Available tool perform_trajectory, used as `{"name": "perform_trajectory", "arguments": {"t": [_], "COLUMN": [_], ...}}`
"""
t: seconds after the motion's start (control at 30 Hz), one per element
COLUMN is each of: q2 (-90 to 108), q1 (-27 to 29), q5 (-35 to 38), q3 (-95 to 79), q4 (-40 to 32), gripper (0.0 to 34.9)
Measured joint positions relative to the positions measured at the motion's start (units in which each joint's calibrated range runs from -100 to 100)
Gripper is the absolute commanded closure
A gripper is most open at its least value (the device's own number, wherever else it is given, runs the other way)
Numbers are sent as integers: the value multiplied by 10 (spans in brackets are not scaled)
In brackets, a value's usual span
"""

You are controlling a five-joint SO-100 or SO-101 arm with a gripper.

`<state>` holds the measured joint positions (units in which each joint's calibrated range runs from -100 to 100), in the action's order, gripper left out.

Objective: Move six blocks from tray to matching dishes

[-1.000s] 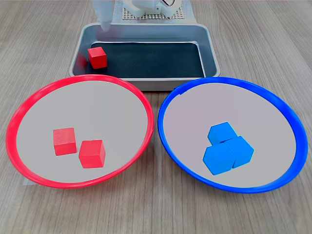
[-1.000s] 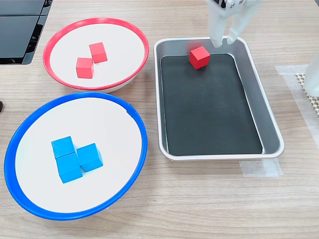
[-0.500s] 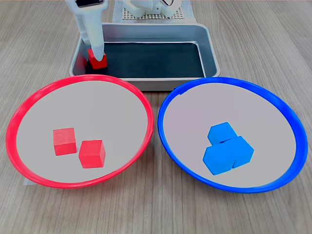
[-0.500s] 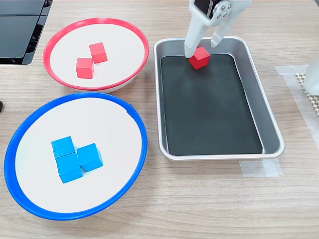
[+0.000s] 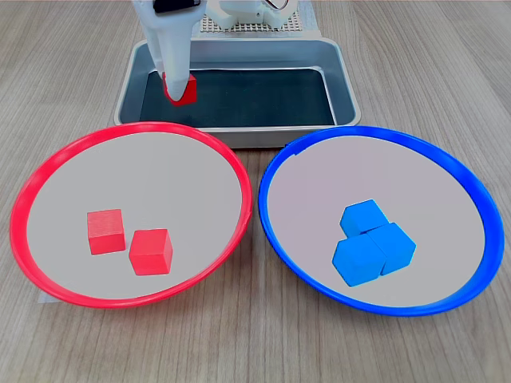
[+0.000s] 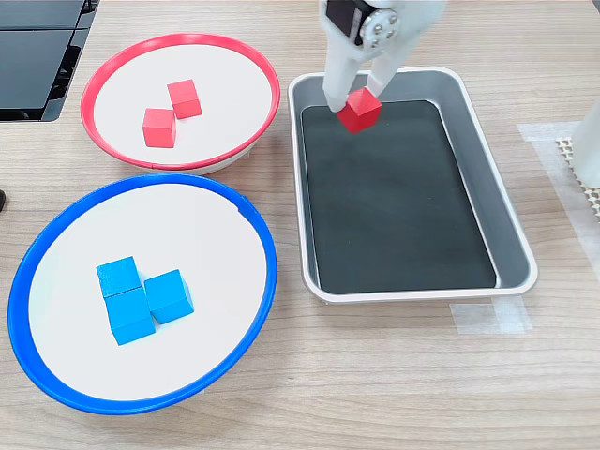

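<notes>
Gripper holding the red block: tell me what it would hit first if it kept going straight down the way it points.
The gripper points down with the red block in its jaws, so the tray and its dark bottom come first; its height above that is unclear.

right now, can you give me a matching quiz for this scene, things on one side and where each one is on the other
Things:
1. three blue blocks
2. two red blocks
3. third red block
4. tray

Places:
A. between the gripper's fingers
B. in the blue-rimmed dish
C. on the wooden table, holding no loose blocks
D. in the red-rimmed dish

Pairs: 1-B, 2-D, 3-A, 4-C
</notes>
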<state>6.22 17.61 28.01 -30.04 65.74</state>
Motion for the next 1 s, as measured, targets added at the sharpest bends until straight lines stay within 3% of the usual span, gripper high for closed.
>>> {"name": "perform_trajectory", "arguments": {"t": [0.13, 0.27, 0.33, 0.37, 0.43, 0.5, 0.57, 0.67, 0.73, 1.0], "q2": [-51, -130, -174, -182, -200, -205, -203, -186, -146, 161], "q1": [-53, -59, -63, -65, -68, -69, -66, -67, -77, -150], "q5": [-111, -198, -201, -201, -197, -193, -188, -187, -188, -232], "q3": [162, 299, 327, 329, 331, 331, 328, 299, 250, -66], "q4": [16, -35, -58, -62, -73, -79, -83, -96, -113, -249], "gripper": [348, 336, 188, 158, 145, 165, 234, 261, 346, 348]}}
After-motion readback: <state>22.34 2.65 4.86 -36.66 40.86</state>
